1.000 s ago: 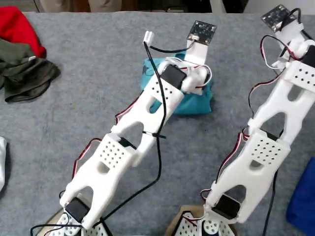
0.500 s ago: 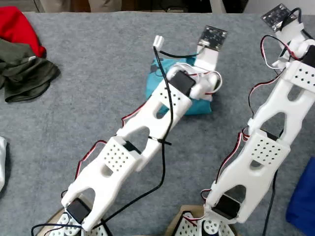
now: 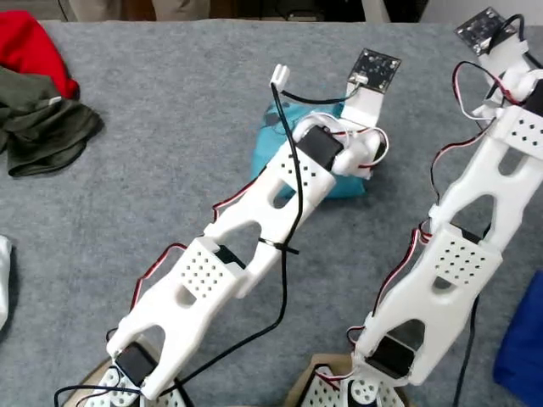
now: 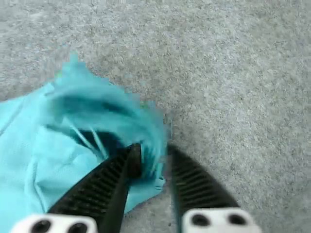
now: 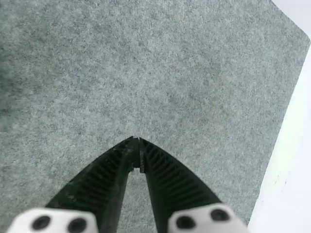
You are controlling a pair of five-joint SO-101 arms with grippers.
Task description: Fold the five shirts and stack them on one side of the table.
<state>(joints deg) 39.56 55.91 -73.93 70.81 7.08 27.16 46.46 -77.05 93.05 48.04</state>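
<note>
One sec ago the L arm (image 3: pixel 254 229) sits further from the R arm (image 3: pixel 458 254). Now its wrist has swung over toward it, taking cloth along. L gripper (image 4: pixel 150 156) is nearly closed, jaws opening, letting go of an edge of the teal shirt (image 4: pixel 53 160). A lifted flap shows blurred just past the tips, so prob. on the move. The rest of the shirt lies bunched under the wrist, its edge on the side away from the R arm pulled in. Looks like mid-fold: flap drawn across, shirt not yet flat or stacked. R gripper (image 5: pixel 137 156) has jaws together, empty, over bare mat (image 5: pixel 146 63). Well off from the L gripper: red shirt (image 3: pixel 30 47), green shirt (image 3: pixel 42 123), blue cloth (image 3: pixel 522 339), all left to do.
</note>
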